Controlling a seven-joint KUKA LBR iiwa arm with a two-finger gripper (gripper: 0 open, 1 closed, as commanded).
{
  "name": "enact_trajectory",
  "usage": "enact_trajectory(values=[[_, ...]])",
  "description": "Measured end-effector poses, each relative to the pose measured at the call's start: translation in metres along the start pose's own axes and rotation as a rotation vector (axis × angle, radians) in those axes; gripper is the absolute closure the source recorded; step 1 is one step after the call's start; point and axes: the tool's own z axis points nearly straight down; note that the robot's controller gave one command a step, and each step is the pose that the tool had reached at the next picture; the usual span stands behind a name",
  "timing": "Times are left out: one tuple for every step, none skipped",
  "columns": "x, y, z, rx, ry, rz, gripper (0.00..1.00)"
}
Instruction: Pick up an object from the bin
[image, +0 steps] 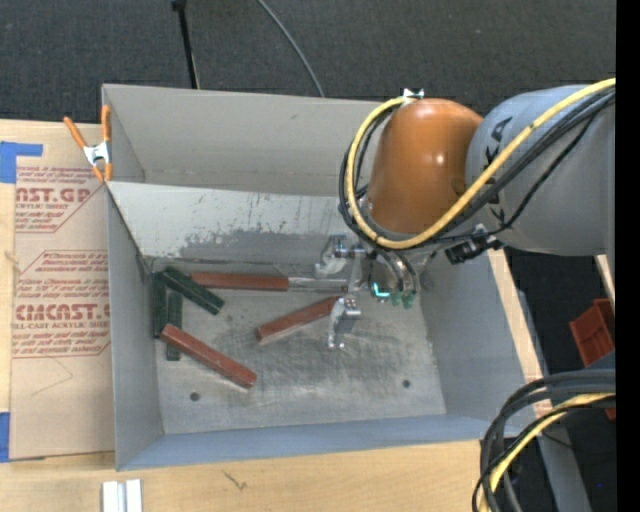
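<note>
My gripper (340, 292) hangs low over the middle of the bin floor, open, with one fingertip (335, 258) toward the back wall and the other (341, 328) toward the front. A red-brown flat bar (295, 322) lies slanted on the floor, and its right end reaches into the gap next to the front fingertip. Whether a finger touches it I cannot tell. A second, longer red-brown bar (238, 282) lies level just left of the back fingertip.
At the left side of the bin lie three dark green bars (193, 290) (160, 306) and a third red-brown bar (208, 357). The arm with its orange cover and yellow cables fills the bin's right back corner.
</note>
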Motion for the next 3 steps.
enact_trajectory(values=[[-0.002,0.0,-0.004,0.0,-0.008,0.0,0.0],[-0.005,-0.009,0.055,0.001,-0.013,-0.065,0.0],[-0.017,-0.012,0.111,-0.003,-0.031,0.033,1.0]])
